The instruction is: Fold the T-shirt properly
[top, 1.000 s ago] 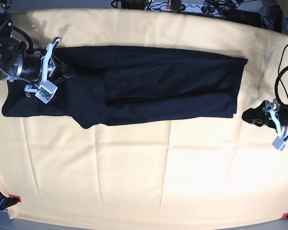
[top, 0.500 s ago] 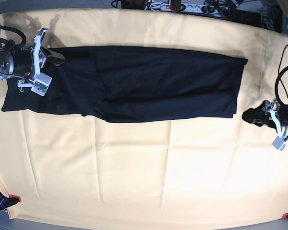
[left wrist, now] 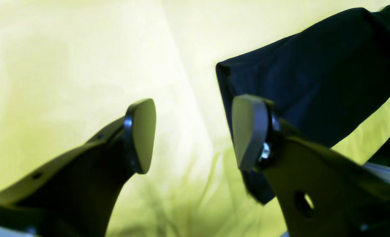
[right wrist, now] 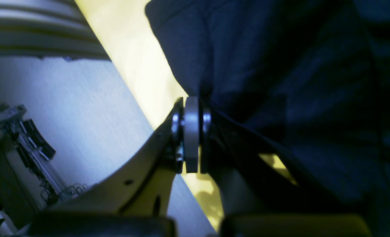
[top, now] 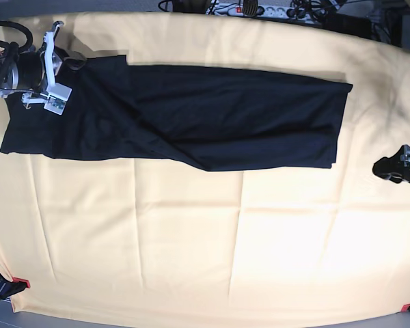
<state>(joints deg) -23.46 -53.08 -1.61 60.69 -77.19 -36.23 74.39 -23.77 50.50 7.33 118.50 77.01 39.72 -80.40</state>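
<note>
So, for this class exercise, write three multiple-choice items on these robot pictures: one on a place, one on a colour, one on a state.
1. Where on the cloth does the T-shirt lie in the base view?
A. upper part
B. bottom edge
C. off it

2. What colour is the table cloth?
A. red
B. pale yellow-cream
C. green

3. How do the grippers stand?
A. both open
B. both shut
C. right gripper shut on the shirt, left gripper open

Key: 1 A, empty cloth fills the lower half; 2 B, every view shows it; 3 C, the right pads pinch fabric while the left's stand apart.
</note>
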